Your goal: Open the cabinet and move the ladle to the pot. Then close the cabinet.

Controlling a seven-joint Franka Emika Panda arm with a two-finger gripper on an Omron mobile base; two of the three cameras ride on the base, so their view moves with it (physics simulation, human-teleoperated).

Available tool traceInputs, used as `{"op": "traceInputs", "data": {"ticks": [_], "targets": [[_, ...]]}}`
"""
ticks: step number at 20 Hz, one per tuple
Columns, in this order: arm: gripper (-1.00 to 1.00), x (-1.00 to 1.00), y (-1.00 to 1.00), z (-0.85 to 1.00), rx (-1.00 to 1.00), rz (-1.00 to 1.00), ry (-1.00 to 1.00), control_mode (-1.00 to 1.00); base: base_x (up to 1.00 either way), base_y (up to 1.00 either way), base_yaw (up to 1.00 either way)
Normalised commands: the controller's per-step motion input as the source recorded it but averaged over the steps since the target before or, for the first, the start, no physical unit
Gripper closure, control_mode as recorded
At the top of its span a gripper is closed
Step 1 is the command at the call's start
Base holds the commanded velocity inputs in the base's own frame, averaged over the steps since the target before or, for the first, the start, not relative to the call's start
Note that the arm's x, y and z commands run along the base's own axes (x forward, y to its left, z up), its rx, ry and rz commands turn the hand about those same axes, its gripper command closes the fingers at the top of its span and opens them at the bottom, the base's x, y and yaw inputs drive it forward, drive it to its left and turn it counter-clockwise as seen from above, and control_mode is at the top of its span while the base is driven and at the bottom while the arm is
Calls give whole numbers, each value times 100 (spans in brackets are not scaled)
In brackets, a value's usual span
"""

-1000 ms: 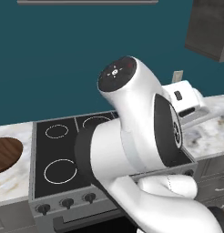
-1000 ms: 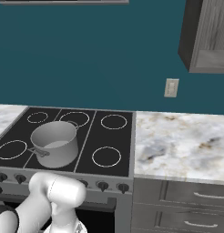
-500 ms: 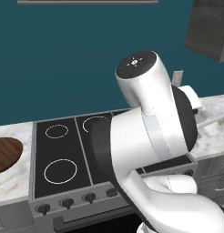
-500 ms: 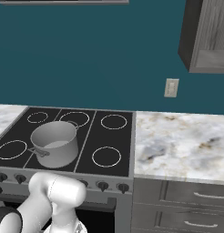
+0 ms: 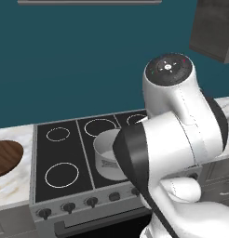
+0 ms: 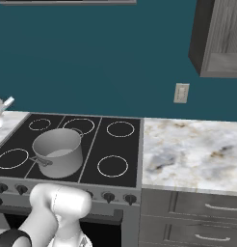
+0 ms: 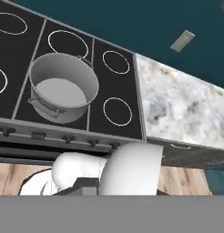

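The pot (image 6: 58,152), a light grey metal cylinder with side handles, stands on the black stove between the front and middle burners. Seen from above in the hand view, the pot (image 7: 63,86) is empty. In the left base view my white arm covers the right part of the pot (image 5: 107,155). The dark grey cabinet (image 6: 219,38) hangs on the wall at the upper right, above the counter, and its corner also shows as the cabinet (image 5: 215,29). The ladle is out of view. My gripper is shut.
The black stove (image 6: 118,154) has several burner rings and front knobs. Right of it runs a marble counter (image 6: 192,154) over grey drawers (image 6: 207,207), with a wall outlet (image 6: 181,93) above. A brown wooden board (image 5: 5,155) lies left of the stove.
My arm has swung to the right in the left base view, uncovering the pot on the stove. The pot and the cabinet have not moved.
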Motion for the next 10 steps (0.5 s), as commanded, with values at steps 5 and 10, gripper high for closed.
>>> {"op": "traceInputs", "data": {"ticks": [5,10], "targets": [[100,29,-1,-17,5,38,-3,-100,0,0,0],[100,46,0,-22,18,30,0,-100,0,0,0]]}}
